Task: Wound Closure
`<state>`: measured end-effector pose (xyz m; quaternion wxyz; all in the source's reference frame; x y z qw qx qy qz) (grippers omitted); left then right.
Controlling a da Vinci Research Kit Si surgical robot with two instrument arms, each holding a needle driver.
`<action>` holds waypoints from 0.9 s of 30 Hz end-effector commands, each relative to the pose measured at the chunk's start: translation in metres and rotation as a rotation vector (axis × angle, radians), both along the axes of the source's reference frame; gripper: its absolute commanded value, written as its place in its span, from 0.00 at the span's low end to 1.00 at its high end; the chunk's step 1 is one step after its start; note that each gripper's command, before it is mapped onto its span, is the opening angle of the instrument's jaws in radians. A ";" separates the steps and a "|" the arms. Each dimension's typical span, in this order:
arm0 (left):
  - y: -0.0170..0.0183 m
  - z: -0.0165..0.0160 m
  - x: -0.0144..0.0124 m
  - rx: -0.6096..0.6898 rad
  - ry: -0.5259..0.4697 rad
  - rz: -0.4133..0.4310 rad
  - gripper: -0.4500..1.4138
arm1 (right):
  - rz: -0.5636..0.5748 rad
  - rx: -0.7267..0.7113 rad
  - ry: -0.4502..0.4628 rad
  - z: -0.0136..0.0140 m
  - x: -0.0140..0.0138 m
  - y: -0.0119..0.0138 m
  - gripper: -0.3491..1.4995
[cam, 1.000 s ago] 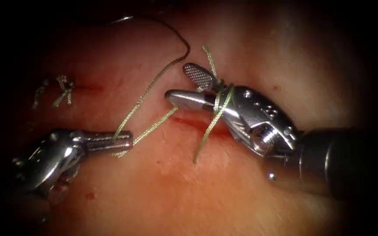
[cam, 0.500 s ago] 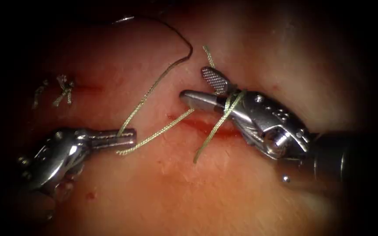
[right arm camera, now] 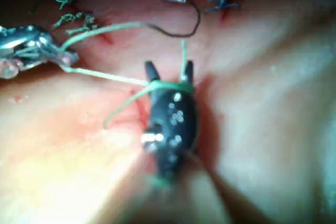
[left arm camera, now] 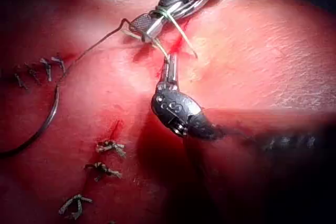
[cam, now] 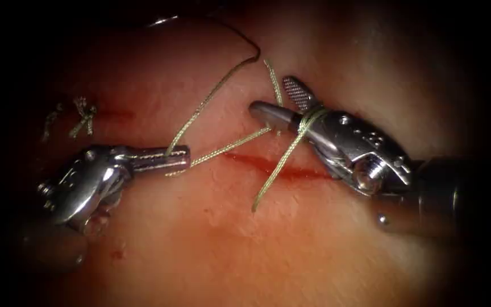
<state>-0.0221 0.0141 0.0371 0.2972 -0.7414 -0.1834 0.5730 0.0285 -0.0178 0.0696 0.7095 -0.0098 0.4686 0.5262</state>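
The left tool (cam: 180, 159) is closed on the thread (cam: 223, 149), gripping it partway along its jaws, just left of the cut (cam: 279, 167). Across from it the right tool (cam: 282, 99) stands with its jaws apart and nothing between them, but with the thread wound around its neck behind the jaws — a loop, so the step in hand looks like knot tying. Over the last second the right tool has drawn back to the right and upward with the wrap on it, while the left tool has come up toward the cut. The short free end (cam: 271, 71) of thread stands up just beside the open jaws; a knot would call for that end to be taken between them — a judgement only. The needle (left arm camera: 37, 129) lies free on the tissue (cam: 291, 250), held by neither tool and not in the tissue, near earlier stitches (left arm camera: 102, 169).
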 end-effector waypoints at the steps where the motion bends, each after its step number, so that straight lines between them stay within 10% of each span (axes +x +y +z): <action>1: 0.0001 0.0008 -0.0006 0.000 -0.002 0.001 0.00 | -0.009 0.005 -0.018 0.0010 0.0011 0.0004 0.57; 10: 0.0004 0.0010 -0.0005 0.000 -0.002 0.001 0.00 | -0.042 0.029 -0.049 0.0027 0.0032 0.0007 0.56; 12: 0.0004 0.0010 -0.0005 0.000 -0.002 0.001 0.00 | -0.058 0.029 -0.059 0.0028 0.0034 0.0007 0.40; 14: 0.0004 0.0010 -0.0005 -0.006 -0.003 0.003 0.00 | -0.087 0.051 -0.077 0.0029 0.0036 0.0006 0.00; 27: 0.0006 0.0005 0.0000 -0.001 -0.004 0.004 0.00 | -0.167 0.024 -0.099 0.0029 0.0032 0.0006 0.00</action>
